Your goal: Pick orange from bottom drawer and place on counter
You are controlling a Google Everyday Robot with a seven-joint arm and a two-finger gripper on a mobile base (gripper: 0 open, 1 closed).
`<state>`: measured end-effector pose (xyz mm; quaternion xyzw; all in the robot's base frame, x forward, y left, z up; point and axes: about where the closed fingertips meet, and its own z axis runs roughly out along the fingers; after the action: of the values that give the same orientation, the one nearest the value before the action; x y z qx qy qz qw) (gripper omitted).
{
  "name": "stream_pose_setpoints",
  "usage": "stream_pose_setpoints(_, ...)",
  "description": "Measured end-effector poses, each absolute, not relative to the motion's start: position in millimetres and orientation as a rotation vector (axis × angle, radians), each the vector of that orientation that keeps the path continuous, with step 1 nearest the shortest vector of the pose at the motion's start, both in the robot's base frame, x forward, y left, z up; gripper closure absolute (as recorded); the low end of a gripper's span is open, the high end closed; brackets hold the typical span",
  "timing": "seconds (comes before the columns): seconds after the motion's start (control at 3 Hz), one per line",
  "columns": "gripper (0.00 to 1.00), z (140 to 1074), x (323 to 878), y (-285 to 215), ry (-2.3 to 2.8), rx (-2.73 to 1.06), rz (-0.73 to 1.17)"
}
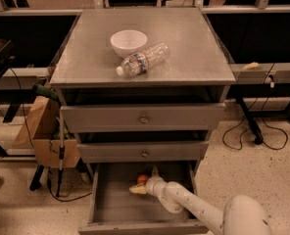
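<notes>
The gripper [143, 179] is down inside the bottom drawer [103, 204], which is pulled out of the cabinet, and it sits toward the back of the drawer, just below the front of the middle drawer [144, 152]. Its jaws stand wide apart: one pale finger [136, 190] points out to the left along the drawer floor and the other points up toward the back. The orange [142, 178] lies on the drawer floor right in the opening between the jaws; whether either finger touches it cannot be told. Behind the jaws the white arm [194, 207] runs down and to the right, over the drawer's front right corner, to a rounded white joint at the bottom edge of the view.

Straight above the jaws are the middle drawer and the top drawer [143, 117], each with a small knob and each pulled out a little. Well above the jaws is the counter [194, 48], a flat grey top. On it, up and slightly left of the jaws, stands a white bowl [128, 42], and just in front of the bowl a clear plastic bottle [144, 59] lies on its side, its cap toward the left front. Far to the left of the jaws, beside the cabinet, a cardboard box [42, 131] stands on the speckled floor
</notes>
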<state>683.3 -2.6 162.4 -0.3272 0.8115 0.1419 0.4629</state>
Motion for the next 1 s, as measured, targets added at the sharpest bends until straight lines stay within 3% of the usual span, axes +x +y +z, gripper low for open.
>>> stream_pose_setpoints(1.0,0.67,142.5,683.2,-4.5,2.076,-0.896,0.352)
